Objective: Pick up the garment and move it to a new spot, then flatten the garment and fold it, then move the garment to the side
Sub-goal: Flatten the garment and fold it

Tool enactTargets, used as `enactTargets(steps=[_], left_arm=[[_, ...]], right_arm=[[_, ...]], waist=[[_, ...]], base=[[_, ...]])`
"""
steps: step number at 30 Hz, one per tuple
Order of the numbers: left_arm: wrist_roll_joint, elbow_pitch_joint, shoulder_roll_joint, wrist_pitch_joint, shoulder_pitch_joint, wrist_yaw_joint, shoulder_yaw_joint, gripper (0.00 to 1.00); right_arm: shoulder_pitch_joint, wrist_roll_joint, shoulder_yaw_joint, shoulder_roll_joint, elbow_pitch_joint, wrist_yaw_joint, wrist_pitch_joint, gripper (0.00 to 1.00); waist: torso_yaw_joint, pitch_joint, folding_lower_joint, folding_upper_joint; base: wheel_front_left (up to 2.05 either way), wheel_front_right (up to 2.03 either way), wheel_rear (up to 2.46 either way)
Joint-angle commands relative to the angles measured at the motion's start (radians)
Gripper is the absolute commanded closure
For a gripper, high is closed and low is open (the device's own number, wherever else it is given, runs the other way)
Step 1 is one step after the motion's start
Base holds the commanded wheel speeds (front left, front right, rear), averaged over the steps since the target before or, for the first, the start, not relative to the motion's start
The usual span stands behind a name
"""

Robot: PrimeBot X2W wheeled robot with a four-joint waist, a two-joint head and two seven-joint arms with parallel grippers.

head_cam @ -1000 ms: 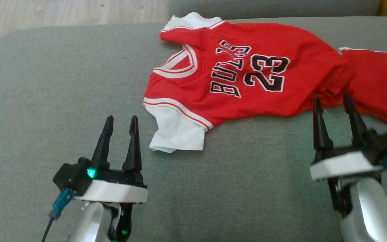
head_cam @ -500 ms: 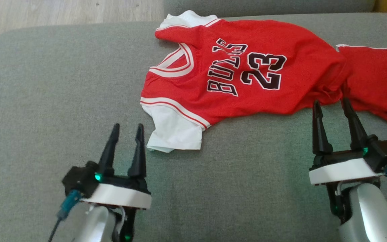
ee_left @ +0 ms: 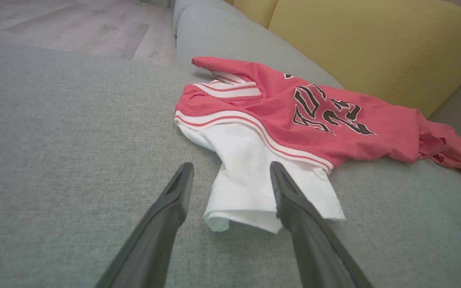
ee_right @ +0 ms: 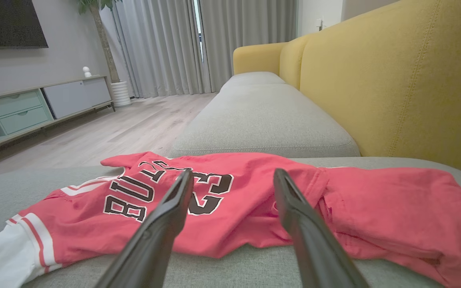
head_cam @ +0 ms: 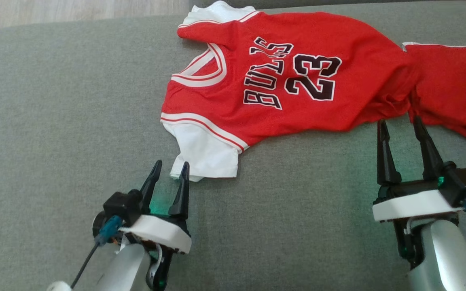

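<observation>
A red cloth jersey [head_cam: 318, 36] with white short sleeves lies spread out flat on a big soft grey sofa cushion [head_cam: 55, 121]. It has black letters that say BULLS and a black number 23 on its front. Its neck hole, with white and red stripes around it, points to the robot's left. On the robot's right the red cloth is pinched into a crumpled spot [head_cam: 397, 106], and then more red cloth goes on past it to the edge of the head view.

The left gripper [head_cam: 172, 163] is wide open and holds nothing. It sits low over the cushion, and its two dark fingers point at the near white sleeve [head_cam: 206, 153]. The tips are right at the bottom corner of that sleeve. In the left wrist view the sleeve's end lies between the two fingers, but I cannot tell if they touch it.

The right gripper [head_cam: 399, 120] is wide open too, with nothing in it. Its tips are just beside the near edge of the jersey, right under the crumpled spot.

Behind the cushion stands a tall yellow sofa back [ee_right: 414, 80]. A pale wooden floor [ee_right: 114, 128] lies past the sofa's end.
</observation>
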Motion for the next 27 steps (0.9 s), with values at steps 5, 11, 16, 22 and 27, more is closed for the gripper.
enactTargets(steps=[5, 11, 16, 22, 27], left_arm=[[-0.02, 0.064, 0.006, 0.003, -0.068, 0.017, -0.007, 0.0], [-0.033, 0.143, 0.006, 0.003, -0.111, 0.035, -0.029, 0.0], [-0.035, 0.22, 0.006, 0.022, -0.144, 0.046, -0.05, 0.4], [-0.044, 0.233, 0.006, 0.007, -0.159, 0.055, -0.048, 1.0], [-0.026, 0.1, 0.012, -0.004, -0.154, 0.092, 0.023, 1.0]], right_arm=[[-0.044, 0.0, 0.022, 0.001, -0.034, -0.001, -0.011, 0.0], [-0.051, 0.003, 0.027, 0.001, -0.034, -0.001, -0.011, 0.0], [-0.054, 0.003, 0.023, 0.001, -0.036, -0.001, -0.011, 0.0], [-0.059, -0.01, 0.012, 0.001, 0.006, -0.001, -0.011, 0.0], [-0.092, -0.028, -0.03, 0.001, 0.085, -0.001, 0.019, 0.0]], waist=[[-0.012, 0.015, -0.0001, 0.0], [-0.027, 0.026, -0.0001, 0.0], [-0.04, 0.034, -0.0001, 0.0], [-0.031, 0.024, -0.0001, 0.0], [-0.001, 0.012, -0.0001, 0.0]], base=[[0.0, 0.0, 0.0], [0.0, 0.0, 0.0], [0.0, 0.0, 0.0], [0.0, 0.0, 0.0], [0.0, 0.0, 0.0]])
